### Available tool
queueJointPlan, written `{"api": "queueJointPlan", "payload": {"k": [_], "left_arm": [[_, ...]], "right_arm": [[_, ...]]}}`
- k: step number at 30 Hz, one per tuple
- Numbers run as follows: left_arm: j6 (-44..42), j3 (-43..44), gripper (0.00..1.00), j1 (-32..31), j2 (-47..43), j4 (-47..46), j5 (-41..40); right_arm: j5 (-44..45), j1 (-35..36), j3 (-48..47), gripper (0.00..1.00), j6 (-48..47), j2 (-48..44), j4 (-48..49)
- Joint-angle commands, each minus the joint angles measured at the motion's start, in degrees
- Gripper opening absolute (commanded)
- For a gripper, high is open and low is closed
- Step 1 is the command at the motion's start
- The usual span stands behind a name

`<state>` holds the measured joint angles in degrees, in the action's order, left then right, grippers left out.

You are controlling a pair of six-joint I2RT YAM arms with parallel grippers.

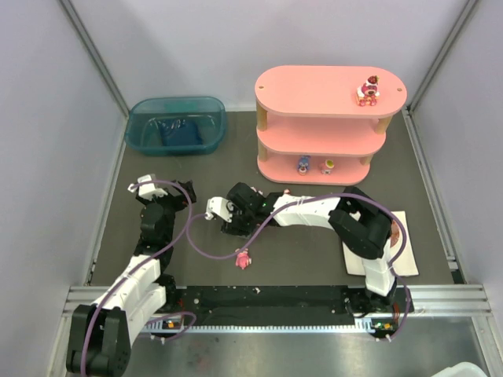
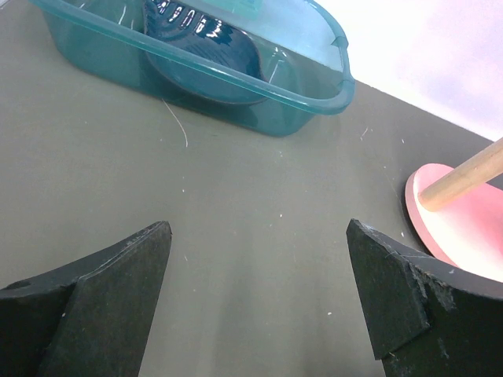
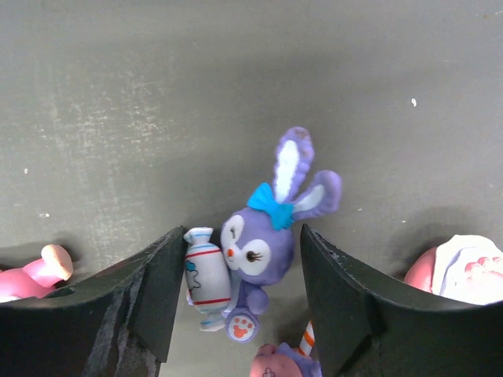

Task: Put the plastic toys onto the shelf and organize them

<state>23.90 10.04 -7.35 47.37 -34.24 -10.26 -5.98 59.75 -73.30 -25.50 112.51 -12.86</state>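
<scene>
In the overhead view the right hand (image 3: 242,234) and its forearm cover whatever lies beneath them, so the bunny (image 3: 255,247) shows only in the right wrist view. There it lies on the dark surface (image 3: 157,94) between the two fingers. The white striped candy (image 3: 206,275) in its arm touches one finger, and its cheek sits just beside the other. Whether the hand is squeezing it or only bracketing it cannot be told. More toys crowd this hand, mostly cut off: a pink figure (image 3: 31,276) behind one finger, a pink-and-white one (image 3: 464,271) behind the other, and a scrap of a third (image 3: 283,361) on the bunny's palm side. The bunny's long axis runs along the fingers, with its ears (image 3: 289,161) pointing out past the fingertips, its feet toward the palm and its face turned up. The left hand (image 2: 259,226) is released, its fingers wide apart over bare surface, with the teal bin (image 2: 236,78) ahead of it and the shelf (image 1: 314,90) off to its right. The shelf carries a top-board figurine (image 1: 368,91) and two lowest-board figurines (image 1: 302,164) (image 1: 328,165). A loose pink figurine (image 1: 243,258) lies near the right hand.
</scene>
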Motion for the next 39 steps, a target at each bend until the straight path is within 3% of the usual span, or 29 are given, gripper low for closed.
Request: {"api": "queueJointPlan", "payload": {"k": [1, 7, 11, 18, 28, 36, 39], "left_arm": [[0.09, -0.55, 0.99, 0.5, -0.79, -2.06, 0.94], [0.18, -0.64, 0.99, 0.5, -0.62, -2.15, 1.12], [0.18, -0.64, 0.99, 0.59, -0.62, -2.23, 1.12], [0.27, -0.64, 0.99, 0.59, -0.7, -2.15, 1.12], [0.36, -0.81, 0.99, 0.76, -1.23, -2.06, 1.12], [0.36, -0.81, 0.99, 0.85, -0.97, -2.15, 1.3], [0.44, -0.73, 0.99, 0.85, -0.71, -2.23, 1.47]], "right_arm": [[2.37, 0.46, -1.59, 0.56, -0.96, 1.92, -0.85], [2.29, 0.37, -0.8, 0.36, -0.17, 1.22, -1.11], [2.2, 0.11, -0.18, 0.0, 1.32, 0.43, -1.29], [-5.25, -2.61, 3.06, 0.0, 6.51, -8.25, -1.02], [-7.38, -4.11, 5.62, 0.0, 12.92, -33.92, -0.15], [-5.72, -8.85, 9.48, 0.0, 22.24, -51.57, 12.05], [-4.05, -11.39, 9.32, 0.0, 23.91, -53.97, 14.44]]}}
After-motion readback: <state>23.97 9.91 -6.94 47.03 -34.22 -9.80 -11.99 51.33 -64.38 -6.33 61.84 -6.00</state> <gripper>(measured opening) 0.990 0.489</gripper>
